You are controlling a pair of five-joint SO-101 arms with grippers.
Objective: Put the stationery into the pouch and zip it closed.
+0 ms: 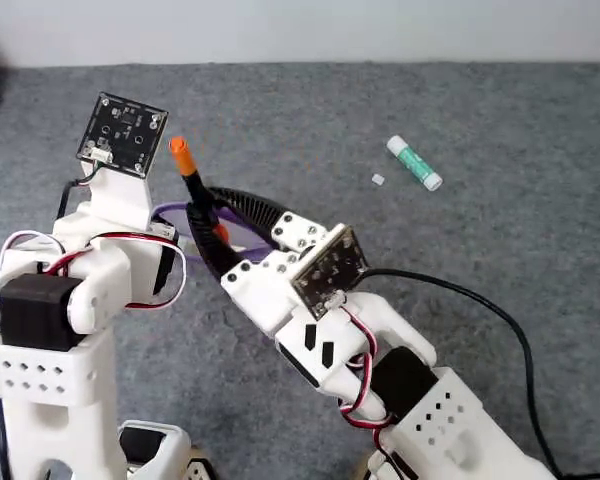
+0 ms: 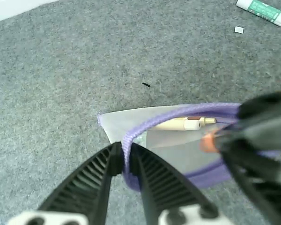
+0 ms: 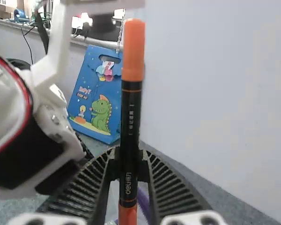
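We are pinching the rim of the soft pouch (image 2: 171, 149) in the left gripper (image 2: 125, 153); the right gripper (image 3: 129, 158) is clamping a marker (image 3: 131, 93), likely light and slippery, low on its barrel over the pouch

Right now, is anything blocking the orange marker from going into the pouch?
Nothing visible. The left gripper pinches the pouch rim open, and the right gripper holds the marker at the opening. A cream pen lies inside.

Grey carpet (image 1: 540, 130), plain white wall (image 3: 215, 93)
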